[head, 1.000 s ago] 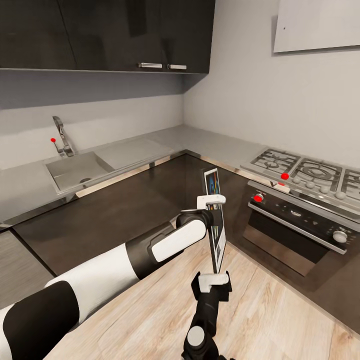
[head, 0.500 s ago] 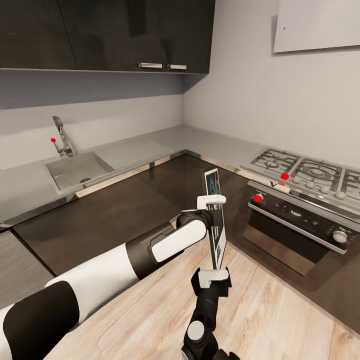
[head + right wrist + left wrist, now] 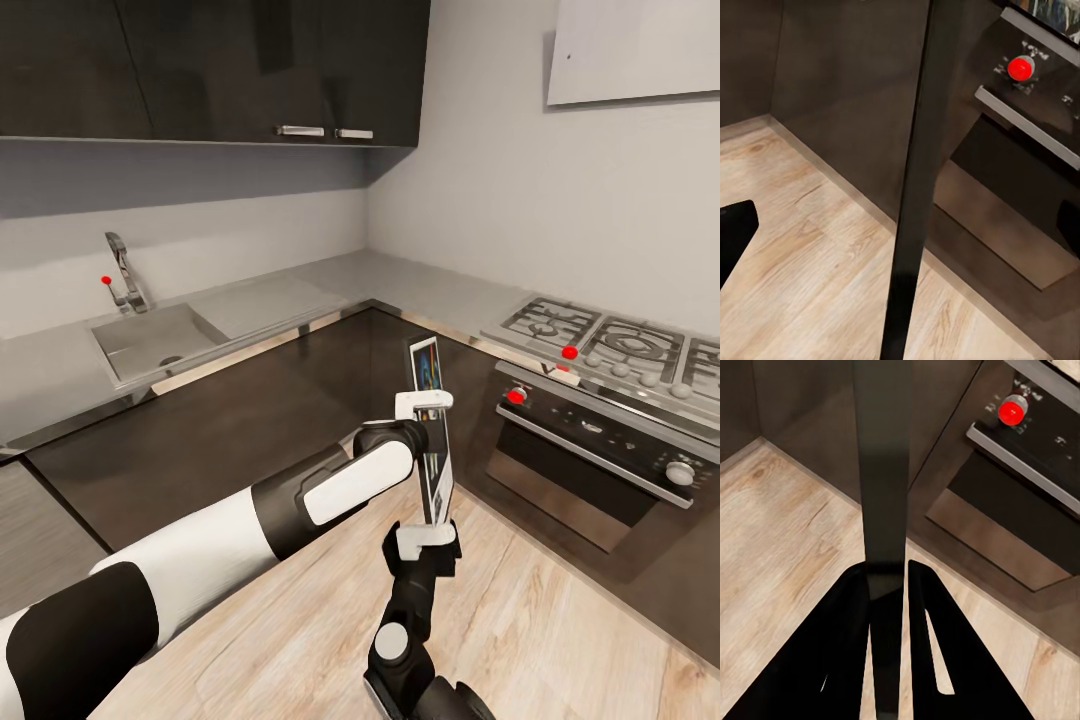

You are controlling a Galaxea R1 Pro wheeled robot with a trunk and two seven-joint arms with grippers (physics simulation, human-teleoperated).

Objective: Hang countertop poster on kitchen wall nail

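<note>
My left gripper [image 3: 424, 404] is shut on the poster [image 3: 432, 450] and holds it upright and edge-on in front of the oven. In the left wrist view the poster's dark edge [image 3: 881, 472] runs between the two black fingers [image 3: 844, 645]. My right gripper [image 3: 426, 534] stands open just under the poster's lower edge. In the right wrist view its fingers [image 3: 731, 232] are spread wide on either side of the thin black frame [image 3: 919, 187]. The pale grey kitchen countertop [image 3: 300, 290] runs behind. A tiny dark dot, the wall nail [image 3: 568, 57], sits on a pale panel high on the right wall.
A sink [image 3: 150, 340] with a tap [image 3: 122, 270] is set in the worktop at left. The hob [image 3: 610, 345] and oven [image 3: 590, 450] stand at right, close to the poster. Dark wall cabinets [image 3: 220, 70] hang above. Wood floor [image 3: 560, 620] lies below the arms.
My right gripper has risen towards the poster's lower edge, with its arm coming further into view. The left arm and the poster have stayed still.
</note>
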